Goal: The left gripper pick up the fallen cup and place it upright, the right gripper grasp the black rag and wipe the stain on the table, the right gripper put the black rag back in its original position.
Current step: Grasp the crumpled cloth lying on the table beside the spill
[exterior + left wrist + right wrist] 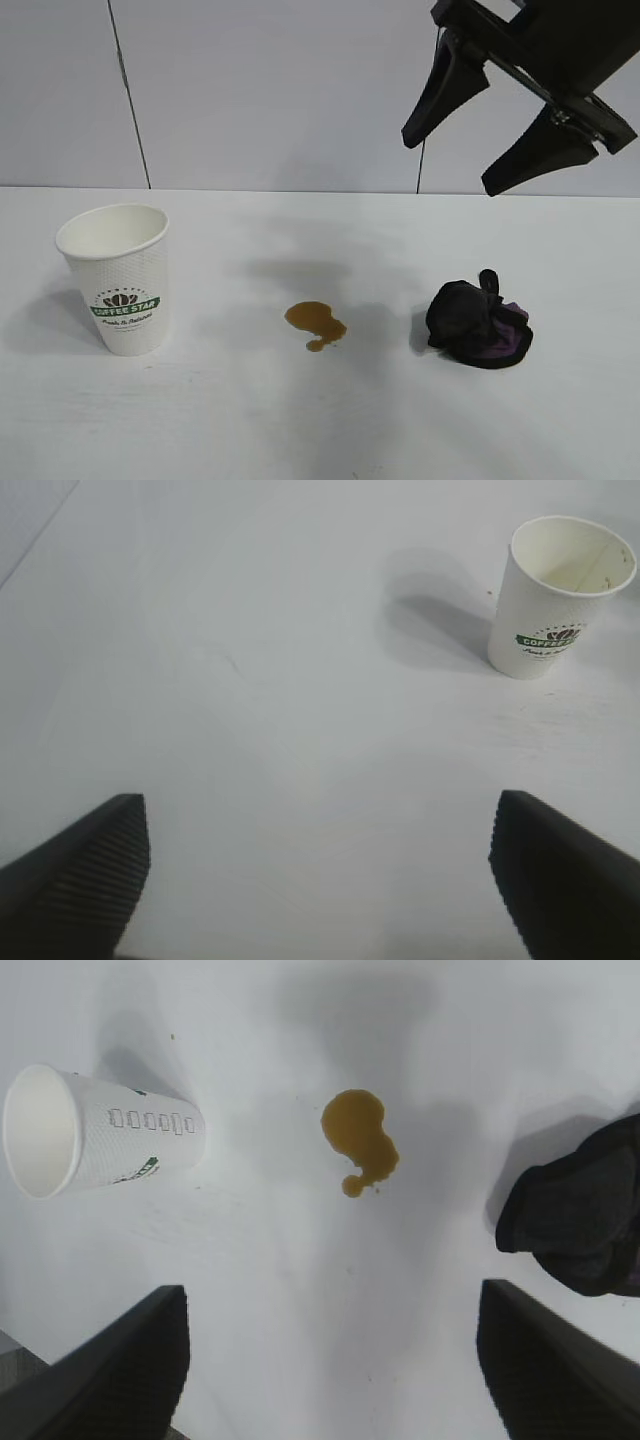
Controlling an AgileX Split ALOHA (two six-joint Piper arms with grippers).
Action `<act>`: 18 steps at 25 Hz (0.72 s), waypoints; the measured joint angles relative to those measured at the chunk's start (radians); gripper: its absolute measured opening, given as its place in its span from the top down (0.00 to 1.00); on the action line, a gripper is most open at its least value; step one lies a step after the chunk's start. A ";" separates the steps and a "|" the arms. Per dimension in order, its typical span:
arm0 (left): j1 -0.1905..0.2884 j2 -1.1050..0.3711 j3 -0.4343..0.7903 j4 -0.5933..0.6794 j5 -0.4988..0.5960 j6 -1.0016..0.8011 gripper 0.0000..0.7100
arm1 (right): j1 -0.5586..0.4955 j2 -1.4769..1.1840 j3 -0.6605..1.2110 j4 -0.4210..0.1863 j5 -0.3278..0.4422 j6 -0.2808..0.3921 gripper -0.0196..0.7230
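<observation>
The white cup (pixel 115 285) with the green COFFEE STAR banner stands upright on the white table (pixel 300 430) at the left. The amber-brown stain (pixel 315 322) lies in the middle, and the black rag (pixel 478 322) with purple edging sits bunched at the right. My right gripper (pixel 450 165) hangs high above the rag, open and empty. Its wrist view shows the cup (pixel 100 1130), the stain (pixel 360 1140) and part of the rag (pixel 585 1215) beyond the right gripper (pixel 332 1295). My left gripper (pixel 320 800) is open over bare table, well short of the cup (pixel 560 600).
A grey panelled wall (pixel 270 90) with a dark seam rises behind the table's far edge. Bare tabletop stretches between cup and stain, between stain and rag, and along the near side.
</observation>
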 joint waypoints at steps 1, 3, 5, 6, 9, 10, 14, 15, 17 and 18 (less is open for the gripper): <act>-0.007 0.000 0.000 0.000 -0.003 0.000 0.06 | 0.000 0.000 0.000 -0.016 0.000 0.000 0.24; -0.016 0.000 0.000 0.000 -0.006 0.000 0.06 | 0.000 0.000 0.000 -0.068 0.002 0.000 0.24; -0.018 0.000 0.000 0.000 -0.006 0.000 0.06 | 0.000 0.000 0.000 -0.136 0.003 0.007 0.24; -0.018 0.000 0.000 0.000 -0.006 0.000 0.06 | 0.000 0.000 0.000 -0.163 0.003 0.021 0.24; -0.018 0.000 0.000 0.000 -0.006 0.000 0.06 | 0.000 0.004 -0.001 -0.249 0.003 0.058 0.24; -0.018 0.000 0.000 0.000 -0.006 0.000 0.06 | 0.000 0.012 -0.002 -0.274 0.003 0.068 0.24; -0.018 0.000 0.000 0.000 -0.006 0.000 0.06 | 0.000 0.086 -0.002 -0.322 -0.006 0.087 0.24; -0.018 0.000 0.000 0.000 -0.006 0.000 0.06 | 0.000 0.113 -0.002 -0.324 -0.011 0.088 0.24; -0.018 0.000 0.000 0.000 -0.006 0.000 0.06 | 0.000 0.162 -0.003 -0.328 -0.034 0.097 0.24; -0.018 0.000 0.000 0.000 -0.006 0.000 0.06 | 0.000 0.188 -0.003 -0.328 -0.047 0.102 0.24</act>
